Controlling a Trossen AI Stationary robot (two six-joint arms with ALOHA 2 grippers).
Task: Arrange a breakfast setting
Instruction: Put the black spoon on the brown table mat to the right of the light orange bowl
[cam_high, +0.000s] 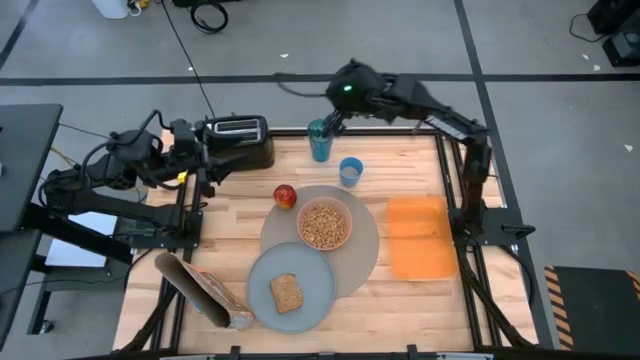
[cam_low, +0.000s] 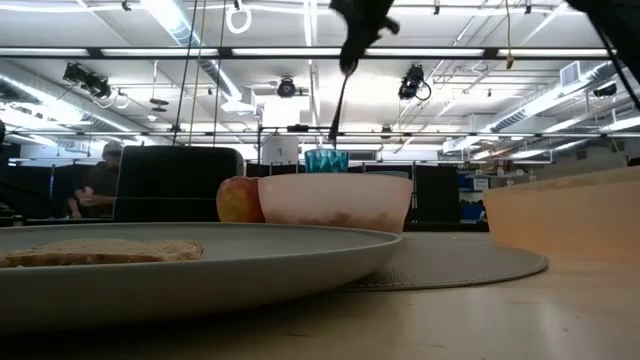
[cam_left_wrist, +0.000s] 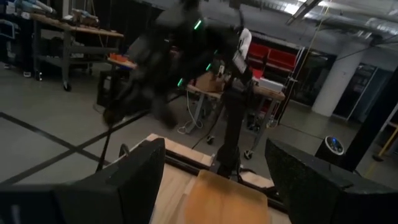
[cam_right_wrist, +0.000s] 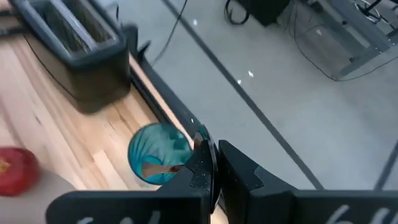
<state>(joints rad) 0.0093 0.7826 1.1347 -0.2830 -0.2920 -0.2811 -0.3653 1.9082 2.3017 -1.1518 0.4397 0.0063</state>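
My right gripper (cam_high: 333, 122) (cam_low: 350, 58) is shut on a metal spoon (cam_low: 340, 100) over a teal cup (cam_high: 320, 140) at the table's far edge. My left gripper (cam_high: 205, 168) (cam_left_wrist: 214, 186) is open and empty beside the black toaster (cam_high: 238, 142). A pink bowl of cereal (cam_high: 325, 225) sits on the round placemat (cam_high: 365, 255). A grey plate (cam_high: 300, 265) with a toast slice (cam_high: 286, 292) overlaps the mat's near left edge. A red apple (cam_high: 285, 196) lies at the mat's far left edge. A light-blue cup (cam_high: 351, 171) stands beyond the mat. My right gripper pinches the spoon's handle (cam_right_wrist: 205, 155) near its upper end between its two fingers, which point down from above. The spoon hangs almost upright below the fingers. Its lower end (cam_low: 332, 138) is just over the teal cup's mouth (cam_right_wrist: 158, 152).
An orange rectangular container (cam_high: 420, 235) lies at the right. An open cardboard box lies at the near left corner. The toaster stands at the far left of the table. Bare wood shows between the toaster and the apple.
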